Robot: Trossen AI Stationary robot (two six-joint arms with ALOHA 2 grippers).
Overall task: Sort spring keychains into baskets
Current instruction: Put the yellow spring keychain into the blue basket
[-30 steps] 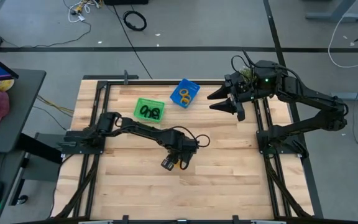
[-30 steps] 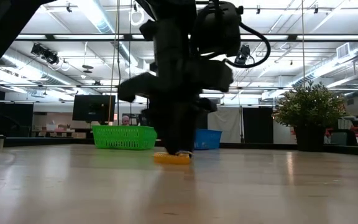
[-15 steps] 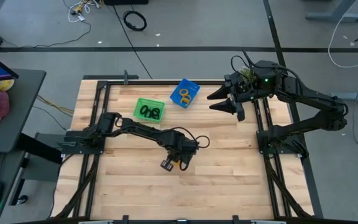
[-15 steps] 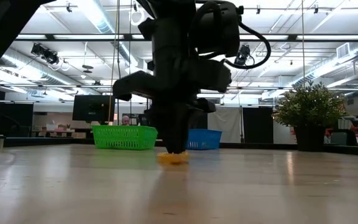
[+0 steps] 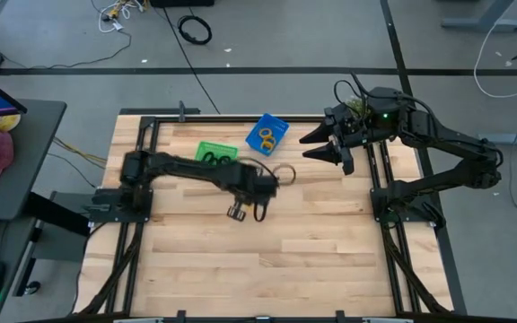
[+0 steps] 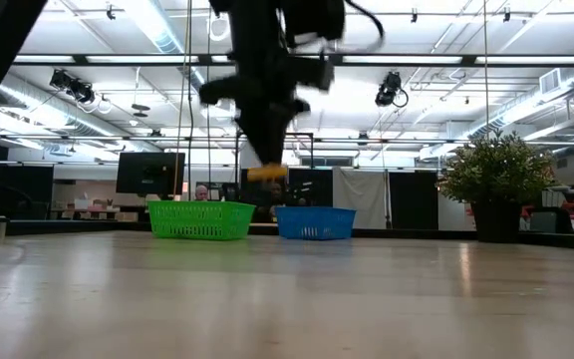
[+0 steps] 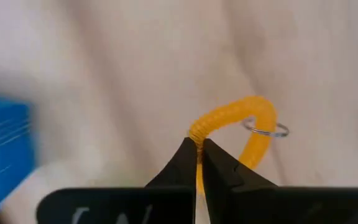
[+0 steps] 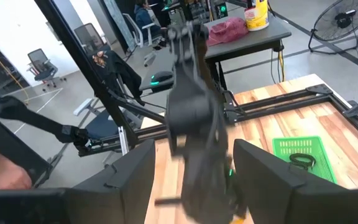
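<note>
Wooden boards made the top of the table (image 5: 312, 242), which stood in a large workshop with a gray floor and bright ceiling lights. Near its far edge lay the green basket (image 5: 212, 152) with black spring keychains (image 5: 214, 160) inside, and just beside it the blue basket (image 5: 268, 133) with orange spring keychains (image 5: 265, 137) inside. The left gripper (image 7: 199, 146) was raised above the table, near the middle, with its fingers pressed together on one orange spring keychain (image 7: 241, 124); the coil hung beyond the tips and a small metal ring (image 7: 265, 129) was on it. In the low view this keychain (image 6: 267, 173) was clearly higher than the basket walls. The step in hand seemed to be the carrying to the blue basket. To do it well, the arm should probably keep this height until the keychain is over the blue basket, and open only there, because the hold was only at the fingertips and the light coil could bounce out. The left arm (image 5: 187, 170) reached from its base at the left side across the table, with the wrist pointing down. The right gripper (image 5: 319, 145) waited near the far right corner with its fingers apart, holding nothing.
</note>
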